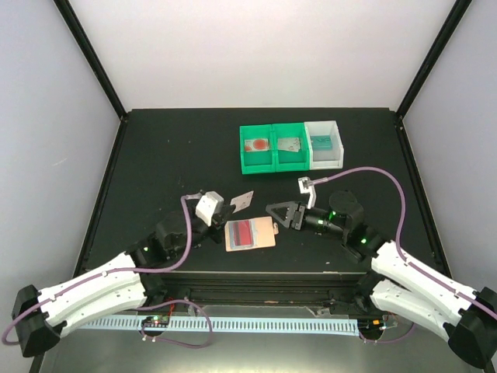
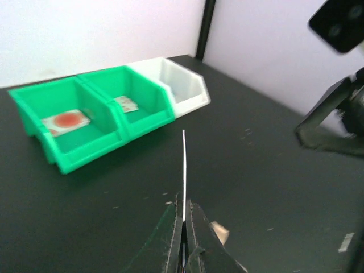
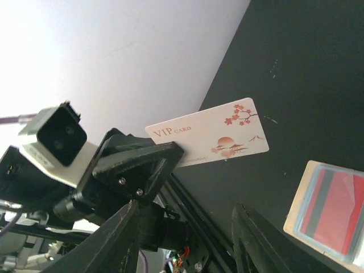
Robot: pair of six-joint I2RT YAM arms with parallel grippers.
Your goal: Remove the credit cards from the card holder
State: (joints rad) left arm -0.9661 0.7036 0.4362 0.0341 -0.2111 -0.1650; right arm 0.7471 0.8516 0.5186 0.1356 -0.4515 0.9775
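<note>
The black table (image 1: 171, 155) stands between white walls, with black posts at its far corners. Far right of centre sit two green bins (image 1: 272, 165) and a white bin (image 1: 324, 162), with cards (image 1: 290, 144) inside whose prints are too small to read. The right gripper (image 1: 278, 214) is released, just right of the open card holder (image 1: 250, 234). The holder is cut off in the right wrist view, and a red card (image 1: 247, 231) sits in its pocket. The left gripper (image 1: 227, 205) is clenched on a pale blossom card (image 1: 242, 200), which its own camera sees only edge-on.
</note>
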